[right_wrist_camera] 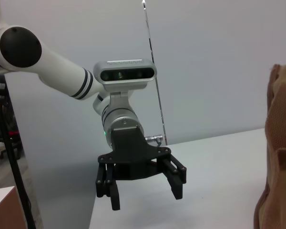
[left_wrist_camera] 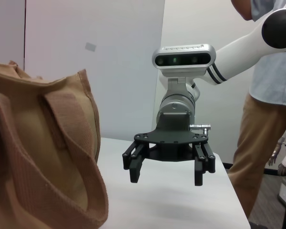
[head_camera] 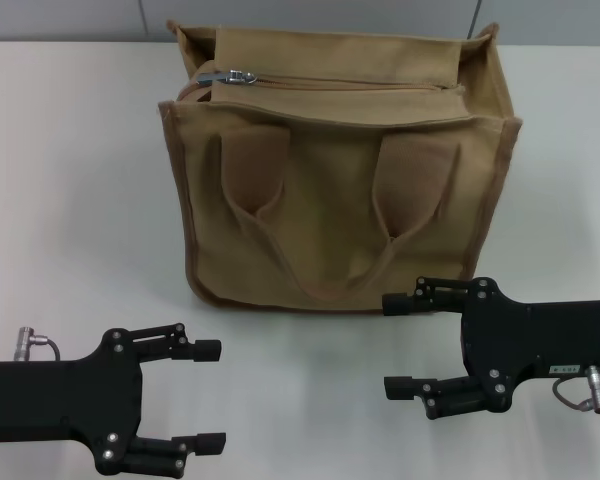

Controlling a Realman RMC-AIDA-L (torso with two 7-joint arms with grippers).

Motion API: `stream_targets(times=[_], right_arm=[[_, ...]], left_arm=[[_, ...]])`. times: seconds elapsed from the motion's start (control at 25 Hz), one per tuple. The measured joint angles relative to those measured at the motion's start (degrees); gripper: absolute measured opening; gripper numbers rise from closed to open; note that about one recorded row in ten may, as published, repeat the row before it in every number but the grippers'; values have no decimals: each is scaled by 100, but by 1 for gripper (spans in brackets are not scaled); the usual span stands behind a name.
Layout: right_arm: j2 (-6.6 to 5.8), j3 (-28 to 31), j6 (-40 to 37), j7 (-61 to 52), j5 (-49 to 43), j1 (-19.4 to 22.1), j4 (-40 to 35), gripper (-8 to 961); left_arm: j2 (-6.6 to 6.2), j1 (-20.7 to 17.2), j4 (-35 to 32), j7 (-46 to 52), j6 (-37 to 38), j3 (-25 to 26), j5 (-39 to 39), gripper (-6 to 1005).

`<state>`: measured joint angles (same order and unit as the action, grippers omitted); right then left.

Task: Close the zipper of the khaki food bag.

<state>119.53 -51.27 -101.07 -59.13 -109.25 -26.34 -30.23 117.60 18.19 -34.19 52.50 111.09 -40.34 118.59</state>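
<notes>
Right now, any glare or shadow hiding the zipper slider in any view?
Head view: the slider glints but reads clearly at the bag's left end; soft, even light. Left wrist view: only the bag's side and the right gripper, no zipper. Right wrist view: bag edge and left gripper only.

Bare table [head_camera: 70, 180] either side of bag [head_camera: 340, 200]

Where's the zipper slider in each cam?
Head view: zipper slider sits on top of the khaki food bag, at the end on the robot's left.
Left wrist view: not in it; only the bag's side shows.
Right wrist view: not in it.
Shared landmark: the bag.
</notes>
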Motion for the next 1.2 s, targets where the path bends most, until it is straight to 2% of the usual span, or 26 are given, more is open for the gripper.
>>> stream_targets(times=[0.56,0.64,0.76,0.84,0.88,0.96,1.04,1.08,1.2], right_arm=[[9,-13,187,70,48,-37,242,815],[8,18,239,173,67,-76,407,815],[8,40,284,461,185,-142,728,815],[8,28,291,695,312,-162,920,815],[8,18,291,785,361,-165,1002,814],[8,9,292,972,463,-170,1148,814],[11,27,293,1134,510,-185,1270,814],[14,38,292,1222,530,-196,1348,814],[16,42,293,1357,577,-229,1497,814]], left_arm=[[35,-40,0,-131,-48,175,-62,823],[69,-50,40,-251,-84,552,-90,823],[96,-53,297,-469,-172,1582,-180,823],[96,-45,610,-463,-365,2609,-361,822],[96,-45,624,-460,-377,2653,-375,822],[94,-20,873,-476,-652,3378,-584,822],[95,0,945,-518,-803,3540,-661,822],[98,112,1017,-559,-1139,3616,-710,822],[98,242,1030,-547,-1426,3518,-685,822]])
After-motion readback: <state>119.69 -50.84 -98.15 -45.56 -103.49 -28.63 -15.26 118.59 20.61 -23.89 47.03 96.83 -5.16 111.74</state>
